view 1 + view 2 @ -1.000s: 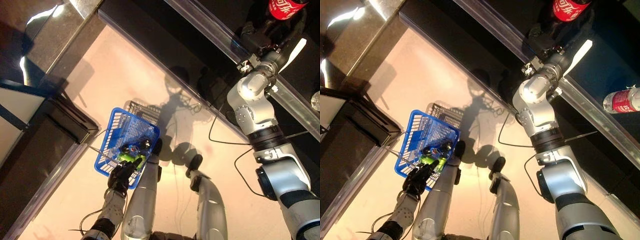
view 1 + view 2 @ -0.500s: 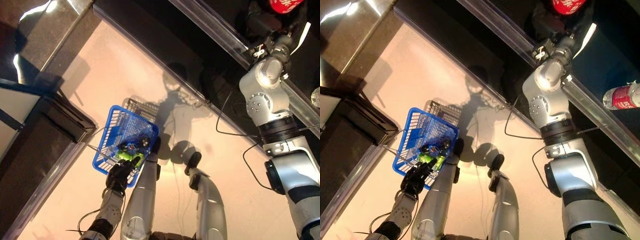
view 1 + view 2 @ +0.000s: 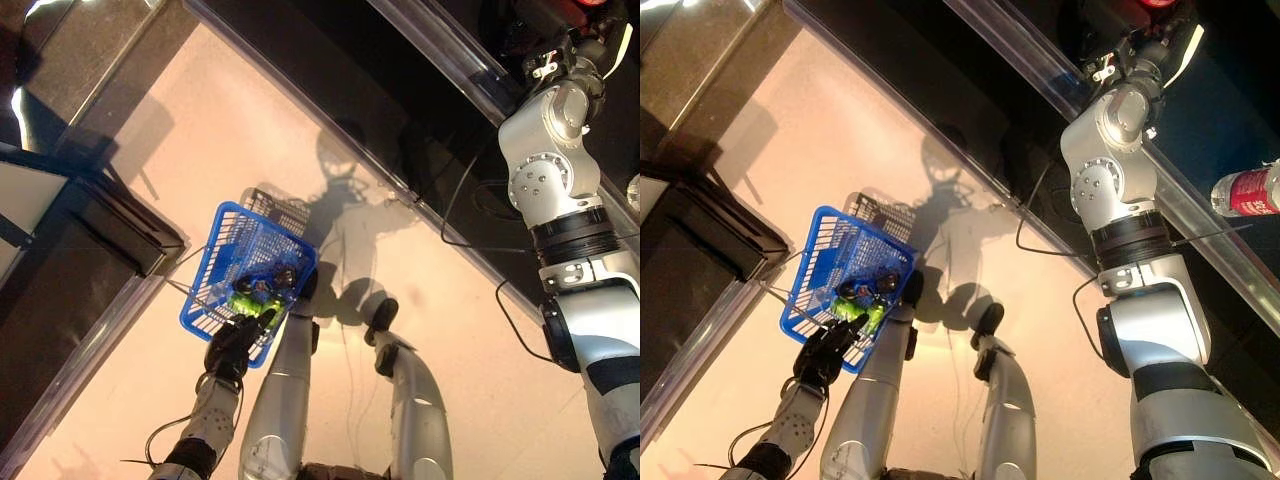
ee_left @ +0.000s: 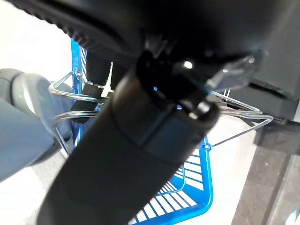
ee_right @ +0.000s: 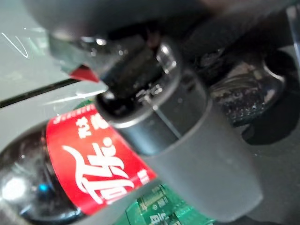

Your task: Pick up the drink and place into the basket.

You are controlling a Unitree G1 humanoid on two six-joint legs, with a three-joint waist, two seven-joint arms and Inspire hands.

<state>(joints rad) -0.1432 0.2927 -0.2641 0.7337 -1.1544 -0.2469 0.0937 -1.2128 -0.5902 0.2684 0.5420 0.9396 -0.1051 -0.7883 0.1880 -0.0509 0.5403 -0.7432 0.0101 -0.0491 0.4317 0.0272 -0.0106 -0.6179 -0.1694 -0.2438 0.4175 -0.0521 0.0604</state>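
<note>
Left eye view: the blue basket (image 3: 235, 268) hangs low on the left above the floor (image 3: 150, 160), carried by the left hand (image 3: 232, 348), whose dark fingers curl round the wire handle at its near edge. A few small things, green and dark, already lie in its near end. Holding it out there keeps its open top free for a drop from above. The right arm (image 3: 560, 190) stretches far and to the right, over the rail of a dark shelf (image 3: 440, 50); its hand is mostly out of frame at the top edge.

Right eye view: the same layout — the basket well apart from the right arm. A second red-labelled bottle (image 3: 1243, 192) stands upright on the shelf at the right edge, untouched. A sliver of red shows at the top edge, just past the wrist.

Left wrist view: the hand's dark bulk fills the frame; past it the wire handle (image 4: 243, 117) and blue mesh show, which fits a closed hold on the handle.

Right wrist view: the drink (image 5: 79, 159), a dark cola bottle with a red label, sits just past the right hand (image 5: 168, 117). A thick dark finger lies across the bottle, but whether the hand is closed round it I cannot tell. The drink, then, is at the shelf by the right hand — not yet in the basket.
</note>
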